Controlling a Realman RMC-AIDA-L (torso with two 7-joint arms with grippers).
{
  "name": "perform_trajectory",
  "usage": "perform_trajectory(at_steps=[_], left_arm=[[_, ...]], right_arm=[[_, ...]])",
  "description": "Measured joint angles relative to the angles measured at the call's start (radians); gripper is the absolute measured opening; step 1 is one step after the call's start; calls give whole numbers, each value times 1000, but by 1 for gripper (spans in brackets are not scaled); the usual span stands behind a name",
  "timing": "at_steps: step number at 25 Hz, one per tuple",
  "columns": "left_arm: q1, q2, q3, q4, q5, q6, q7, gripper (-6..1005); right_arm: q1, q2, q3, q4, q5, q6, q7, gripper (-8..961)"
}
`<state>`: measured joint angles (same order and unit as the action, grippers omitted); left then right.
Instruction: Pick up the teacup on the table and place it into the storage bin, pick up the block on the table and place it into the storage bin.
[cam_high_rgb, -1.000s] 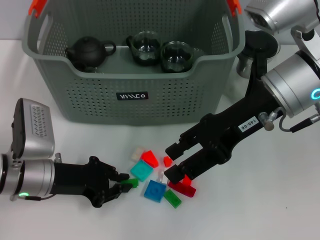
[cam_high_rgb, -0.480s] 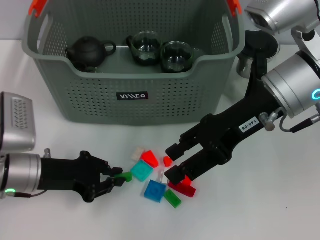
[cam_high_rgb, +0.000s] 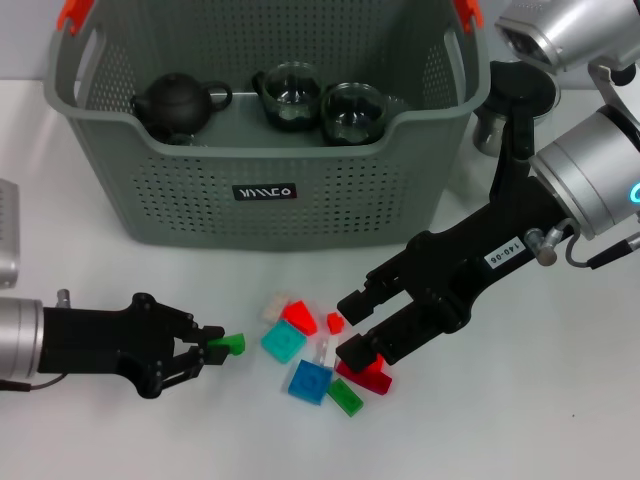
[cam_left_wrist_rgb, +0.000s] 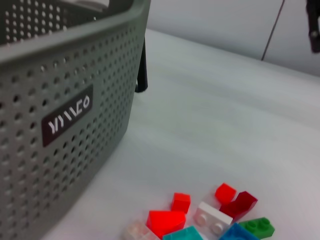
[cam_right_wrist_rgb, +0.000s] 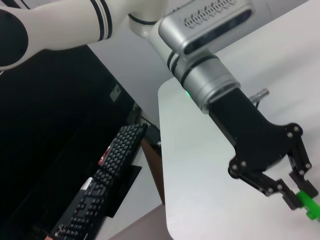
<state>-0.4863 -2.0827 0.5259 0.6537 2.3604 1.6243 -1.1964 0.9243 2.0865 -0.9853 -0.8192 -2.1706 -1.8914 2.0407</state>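
Note:
The grey-green storage bin (cam_high_rgb: 300, 215) stands at the back of the table and holds two glass teacups (cam_high_rgb: 288, 95) (cam_high_rgb: 352, 110). My left gripper (cam_high_rgb: 213, 346) is low at the front left, shut on a small green block (cam_high_rgb: 230, 344). It also shows in the right wrist view (cam_right_wrist_rgb: 295, 192) with the green block (cam_right_wrist_rgb: 307, 203) at its tips. My right gripper (cam_high_rgb: 352, 327) is open, over the right side of the loose block pile (cam_high_rgb: 310, 381), with nothing at its fingertips. The left wrist view shows the bin wall (cam_left_wrist_rgb: 50, 75) and the blocks (cam_left_wrist_rgb: 165, 220).
A black teapot (cam_high_rgb: 178, 103) lies in the bin's left part. A dark stand with a metal cup (cam_high_rgb: 520, 95) is behind the bin's right corner. The right wrist view shows the table's edge and a keyboard (cam_right_wrist_rgb: 100, 185) below it.
My left gripper has drawn back to the left, away from the pile, carrying the green block. The right gripper has barely moved.

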Motion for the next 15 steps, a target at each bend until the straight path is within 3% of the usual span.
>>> perform_trajectory(at_steps=[15], left_arm=[[2, 8, -11, 30, -5, 31, -27, 159]], right_arm=[[-7, -1, 1, 0, 0, -1, -5, 703]])
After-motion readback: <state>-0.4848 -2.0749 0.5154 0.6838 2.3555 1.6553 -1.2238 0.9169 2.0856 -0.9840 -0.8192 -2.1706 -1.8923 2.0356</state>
